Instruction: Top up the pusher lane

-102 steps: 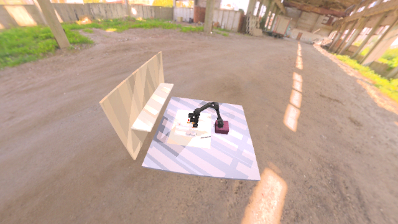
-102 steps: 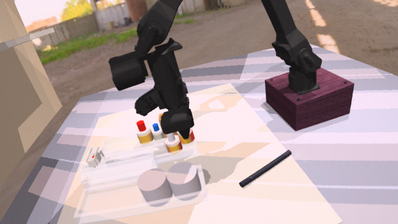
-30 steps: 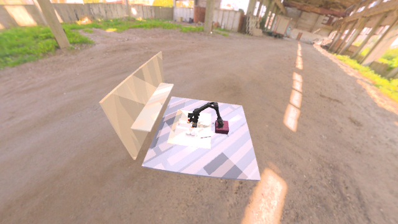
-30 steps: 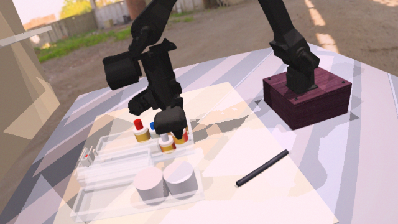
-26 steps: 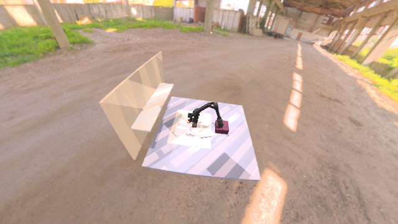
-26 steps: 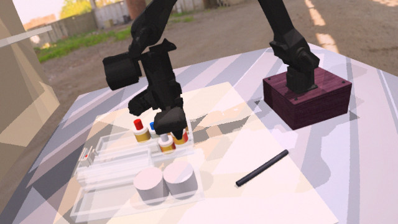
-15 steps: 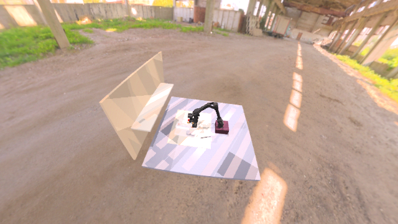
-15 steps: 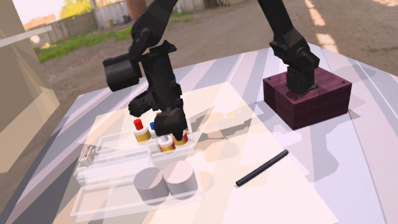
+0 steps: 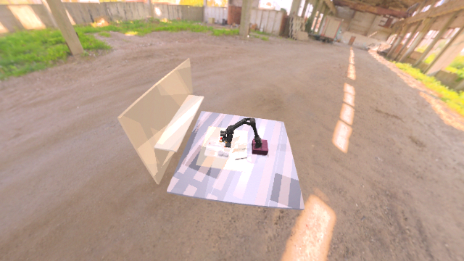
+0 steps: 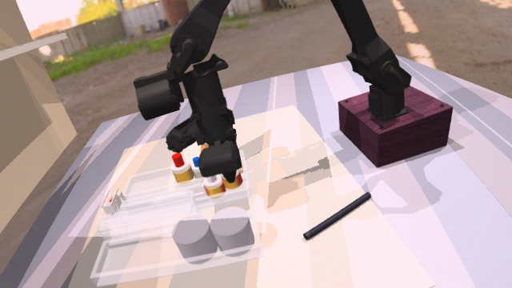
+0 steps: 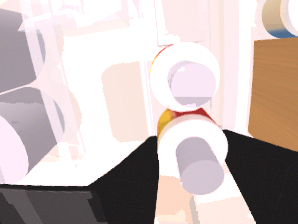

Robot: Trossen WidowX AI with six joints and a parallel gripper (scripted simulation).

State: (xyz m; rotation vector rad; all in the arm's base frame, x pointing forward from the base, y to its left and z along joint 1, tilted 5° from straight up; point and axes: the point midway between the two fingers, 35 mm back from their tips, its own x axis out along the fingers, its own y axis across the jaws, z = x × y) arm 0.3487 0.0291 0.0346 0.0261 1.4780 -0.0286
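My gripper (image 10: 230, 176) (image 11: 188, 139) is shut on a jar (image 10: 235, 183) (image 11: 200, 172) with a grey cap, a white top and a yellow and red label. The held jar is at the front end of the clear lane. A matching jar (image 10: 214, 188) (image 11: 184, 75) stands directly behind it in the row. The two look touching or nearly so in the wrist view. The held jar's foot and the front stop are hidden or washed out, so I cannot tell if it stands on the lane floor. The pusher plate does not show clearly.
A red-capped jar (image 10: 183, 173) and a blue-capped jar (image 10: 196, 162) stand beside the row. Two grey cylinders (image 10: 194, 240) (image 10: 233, 232) stand in a neighbouring clear lane. A black rod (image 10: 338, 216) lies on the mat. A brown wooden surface (image 11: 275, 90) shows right of the lane in the wrist view.
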